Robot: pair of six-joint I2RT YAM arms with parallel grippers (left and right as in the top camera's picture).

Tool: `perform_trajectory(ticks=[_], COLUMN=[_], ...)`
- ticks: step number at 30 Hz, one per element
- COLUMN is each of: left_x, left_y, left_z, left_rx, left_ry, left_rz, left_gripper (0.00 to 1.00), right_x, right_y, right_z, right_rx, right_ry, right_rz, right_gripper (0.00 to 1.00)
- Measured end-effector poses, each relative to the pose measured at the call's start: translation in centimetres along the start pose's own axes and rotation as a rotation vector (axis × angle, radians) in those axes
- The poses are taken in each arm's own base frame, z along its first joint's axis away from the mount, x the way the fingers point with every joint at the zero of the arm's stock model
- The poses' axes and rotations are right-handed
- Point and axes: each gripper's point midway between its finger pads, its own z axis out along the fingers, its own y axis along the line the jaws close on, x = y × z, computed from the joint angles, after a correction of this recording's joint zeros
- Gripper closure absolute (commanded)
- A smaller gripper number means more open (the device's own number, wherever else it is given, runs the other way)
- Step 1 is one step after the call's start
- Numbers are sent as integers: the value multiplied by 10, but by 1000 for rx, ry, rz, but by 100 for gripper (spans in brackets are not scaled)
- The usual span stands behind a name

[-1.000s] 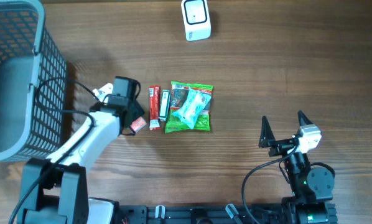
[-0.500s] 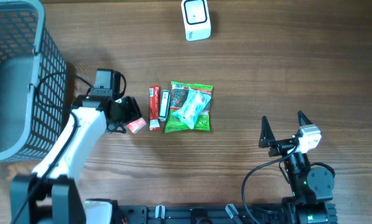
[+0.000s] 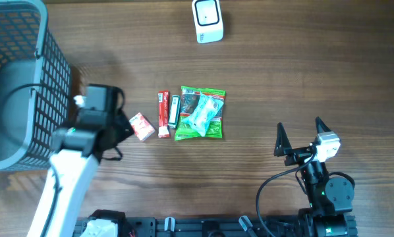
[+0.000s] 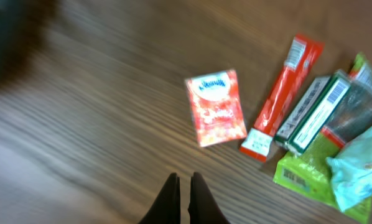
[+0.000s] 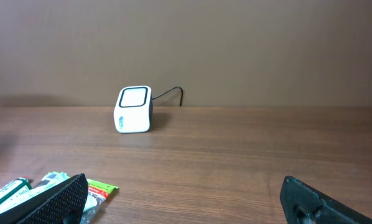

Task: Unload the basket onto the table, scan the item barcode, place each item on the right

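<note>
The left gripper (image 4: 184, 181) is hanging above the table (image 3: 269, 79) with its jaws pressed together and nothing pinched between them. In the left wrist view the two dark fingertips (image 4: 172, 186) are pointing at bare wood, clear of every item.

The red box (image 4: 215, 107) is lying flat on the table just beyond those fingertips, with its printed face up. No barcode is showing on that face. In the overhead view the red box (image 3: 141, 126) is sitting between the left arm and the row of other goods, tilted slightly against the wood grain.

Just beside the box, a red stick (image 4: 282, 96) is lying lengthwise. A green-and-white carton (image 4: 313, 112) is resting against the far side of the stick. Next to the carton, a green bag (image 3: 215, 93) is lying flat with a pale blue packet (image 3: 202, 113) on top of it.

The scanner (image 3: 207, 20) is standing at the far edge of the table, well apart from the box. The basket (image 3: 52, 72) is occupying the far left corner (its contents cannot be made out).

The right gripper (image 3: 300, 133) is waiting near the front right of the table with its jaws spread wide and nothing between them.
</note>
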Motion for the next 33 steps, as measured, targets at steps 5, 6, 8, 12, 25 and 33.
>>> perform_trajectory(ticks=[5, 6, 8, 12, 25, 33], left_x=[-41, -54, -64, -76, -88, -61], left_y=[37, 49, 66, 102, 122, 57], left_z=[-69, -81, -87, -91, -94, -56], left_rx=[-79, -99, -142, -225, -254, -9], left_ry=[-149, -200, -240, -294, -345, -133], left_rz=[-128, -186, -261, -410, -500, -367], left_gripper=[96, 96, 96, 96, 94, 89], right_x=[0, 0, 0, 0, 0, 0], right_y=[0, 0, 0, 0, 0, 0], right_z=[0, 0, 0, 0, 0, 0], right_rx=[0, 0, 0, 0, 0, 0], right_ry=[0, 0, 0, 0, 0, 0], right_rz=[0, 0, 0, 0, 0, 0], right_gripper=[0, 0, 0, 0, 0, 0])
